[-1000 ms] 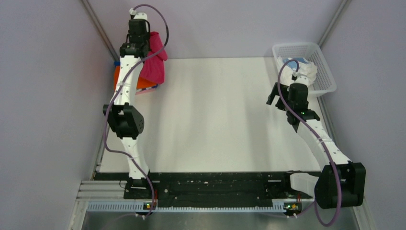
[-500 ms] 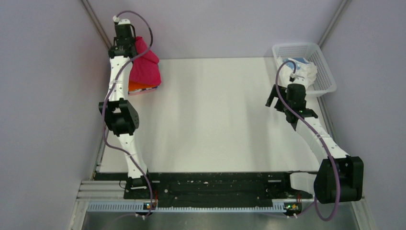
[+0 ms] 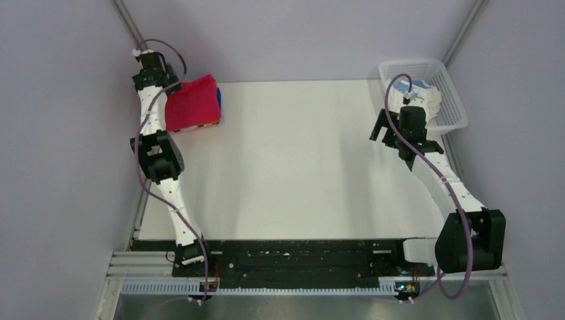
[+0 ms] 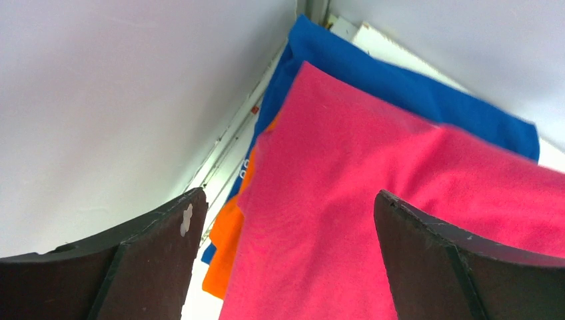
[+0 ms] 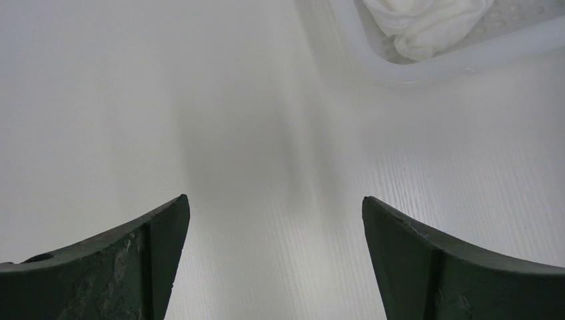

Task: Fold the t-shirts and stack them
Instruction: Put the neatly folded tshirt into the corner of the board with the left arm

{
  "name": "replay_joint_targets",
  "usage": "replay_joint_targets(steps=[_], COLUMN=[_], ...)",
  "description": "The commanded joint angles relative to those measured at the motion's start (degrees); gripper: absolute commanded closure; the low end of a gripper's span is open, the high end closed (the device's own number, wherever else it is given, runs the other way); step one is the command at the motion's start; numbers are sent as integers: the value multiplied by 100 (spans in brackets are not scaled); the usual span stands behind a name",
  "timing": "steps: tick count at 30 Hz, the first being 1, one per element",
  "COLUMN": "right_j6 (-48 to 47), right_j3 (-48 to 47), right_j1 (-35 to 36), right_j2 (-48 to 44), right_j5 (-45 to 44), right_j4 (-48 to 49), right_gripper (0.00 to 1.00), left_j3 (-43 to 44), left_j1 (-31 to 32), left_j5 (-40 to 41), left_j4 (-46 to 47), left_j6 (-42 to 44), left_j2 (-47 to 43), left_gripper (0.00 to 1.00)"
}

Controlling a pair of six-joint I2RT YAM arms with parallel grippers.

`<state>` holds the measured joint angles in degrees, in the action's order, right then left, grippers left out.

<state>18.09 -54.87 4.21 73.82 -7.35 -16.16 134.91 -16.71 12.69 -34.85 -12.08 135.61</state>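
Stacking looked like the step in hand. The crimson-pink t-shirt (image 3: 192, 103) lay folded on top of the orange t-shirt (image 4: 226, 247) and the blue t-shirt (image 4: 413, 93), at about ten o'clock on the table (image 3: 300, 160), close to the far-left corner. The left gripper (image 4: 286, 200) hovered off the pile's ten o'clock side with its jaws spread wide and nothing between them, so the cloth was free of it. To finish well, I judged, that arm should lift clear without brushing the top layer, since soft cloth drags easily. The pile was also not quite square: from overhead, orange showed along its six o'clock edge and blue at its three o'clock edge.

The right gripper (image 5: 274, 200), jaws likewise wide and empty, hung over bare table beside the white mesh basket (image 3: 413, 67) at two o'clock. Crumpled white and pale blue t-shirts (image 3: 426, 100) lay in the basket, and the gripper seemed well placed to reach in.

The table was a flat, matt white, faintly ribbed board. Plain pale grey walls (image 3: 300, 33) closed it in at nine, twelve and three o'clock.
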Motion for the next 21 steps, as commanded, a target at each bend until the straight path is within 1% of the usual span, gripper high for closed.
replay_joint_targets(steps=[1,2,5,7,9,13,17,19,21], right_j6=[88,110,177,209,237,297,342,402,479], right_j3=[-321,-320,-272,-220,-163,38,275,386,532], right_j1=[-66,-62,-60,-58,-56,-53,-52,-65,-60], right_j2=[-6,-20,-83,-125,-175,-297,-422,-456,-506], right_j5=[131,150,208,263,331,427,538,614,673], right_j4=[-161,-171,-168,-123,-58,159,395,472,546], right_gripper=[1,1,1,1,1,1,1,1,1], left_j3=[343,334,46,-616,-1240,-2029,-2609,-3091,-3950], left_j1=[-86,-85,-79,-58,17,282,745,1131,1530], left_j5=[-125,-180,-866,-1832,-2476,-2591,-3204,-3037,-2535], left_j4=[505,480,598,1002,1432,1773,1871,1868,2167], left_j6=[-498,-531,-551,-540,-558,-638,-564,-428,-485], left_j2=[-109,-148,-399,-707,-1050,-1564,-2059,-2518,-3131], left_gripper=[1,1,1,1,1,1,1,1,1])
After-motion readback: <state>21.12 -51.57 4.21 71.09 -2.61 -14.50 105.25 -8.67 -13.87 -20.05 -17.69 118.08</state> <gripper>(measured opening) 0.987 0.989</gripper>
